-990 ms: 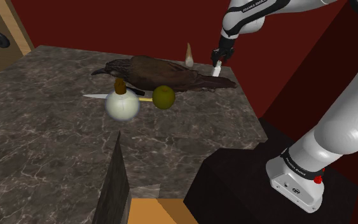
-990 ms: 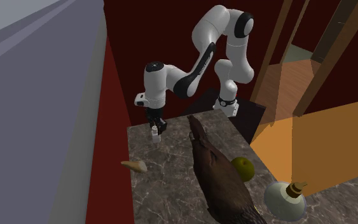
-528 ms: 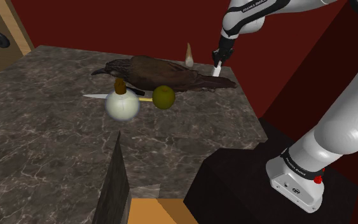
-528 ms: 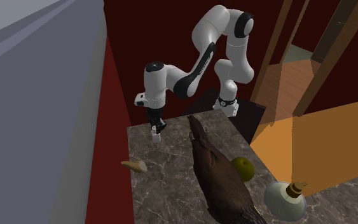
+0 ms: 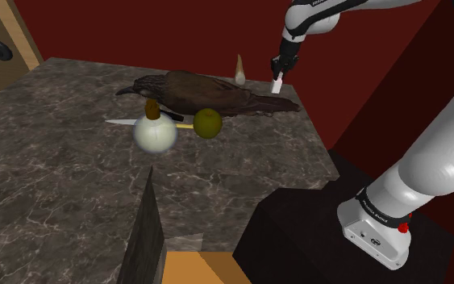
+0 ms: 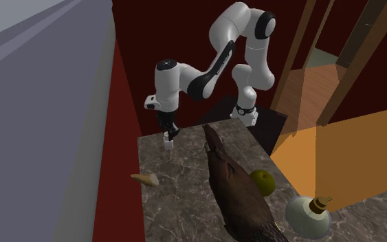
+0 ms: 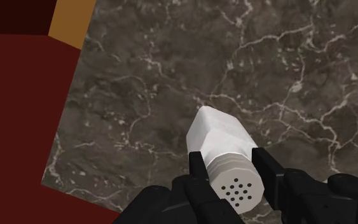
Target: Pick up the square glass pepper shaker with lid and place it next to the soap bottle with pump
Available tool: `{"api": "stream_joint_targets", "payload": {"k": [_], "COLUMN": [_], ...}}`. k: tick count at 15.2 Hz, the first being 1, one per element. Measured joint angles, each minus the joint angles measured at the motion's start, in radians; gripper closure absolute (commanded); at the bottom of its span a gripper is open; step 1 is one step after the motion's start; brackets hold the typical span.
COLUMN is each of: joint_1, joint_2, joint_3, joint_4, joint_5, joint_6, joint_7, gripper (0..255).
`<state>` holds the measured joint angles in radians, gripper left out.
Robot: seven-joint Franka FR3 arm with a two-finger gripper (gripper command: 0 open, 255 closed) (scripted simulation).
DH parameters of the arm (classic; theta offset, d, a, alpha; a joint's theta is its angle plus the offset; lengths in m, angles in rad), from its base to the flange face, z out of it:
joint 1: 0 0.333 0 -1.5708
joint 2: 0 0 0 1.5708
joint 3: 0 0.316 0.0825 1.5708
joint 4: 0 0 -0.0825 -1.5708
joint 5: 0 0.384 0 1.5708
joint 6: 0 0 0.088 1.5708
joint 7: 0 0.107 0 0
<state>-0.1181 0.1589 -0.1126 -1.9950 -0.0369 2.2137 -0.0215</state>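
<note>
Shaker [image 7: 219, 137], white and square-bodied, was clamped in the gripper [image 7: 227, 167] above the marble counter [image 5: 72, 177], near its corner. Its long axis ran along the fingers, with the perforated lid toward the hand. The soap bottle [image 5: 154, 133] lay well apart toward the shoulder view's left, with a dark bird figure [image 5: 209, 93] between them. Against the picture one second earlier, gripper and shaker stood slightly higher over the counter.

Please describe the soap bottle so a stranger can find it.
On the dark marble counter lies a big brown bird. Nearer the camera in the shoulder view stands the soap bottle, beside a green fruit. It alone is a pale round globe with a brown pump on top.
</note>
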Motion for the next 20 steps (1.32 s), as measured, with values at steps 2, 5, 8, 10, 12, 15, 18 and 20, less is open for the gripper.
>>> {"api": "stream_joint_targets", "payload": {"k": [2,5,8,10,12,15,18,20], "joint_1": [0.0,0.0,0.0,0.001,0.0,0.001,0.002,0.003], "joint_2": [-0.009,-0.028,-0.038,-0.046,-0.056,-0.069,-0.076,-0.078], "joint_3": [-0.001,-0.001,-0.001,0.0,-0.001,-0.001,0.0,0.0], "joint_4": [0.016,0.036,0.061,0.078,0.092,0.12,0.152,0.173], "joint_5": [0.0,-0.002,-0.002,-0.003,-0.004,-0.005,-0.005,-0.005], "joint_6": [-0.025,-0.063,-0.099,-0.124,-0.147,-0.189,-0.227,-0.251], "joint_7": [-0.002,-0.003,-0.003,-0.003,-0.005,-0.005,-0.005,-0.005], "gripper": [255,255,255,255,255,255,255,255]}}
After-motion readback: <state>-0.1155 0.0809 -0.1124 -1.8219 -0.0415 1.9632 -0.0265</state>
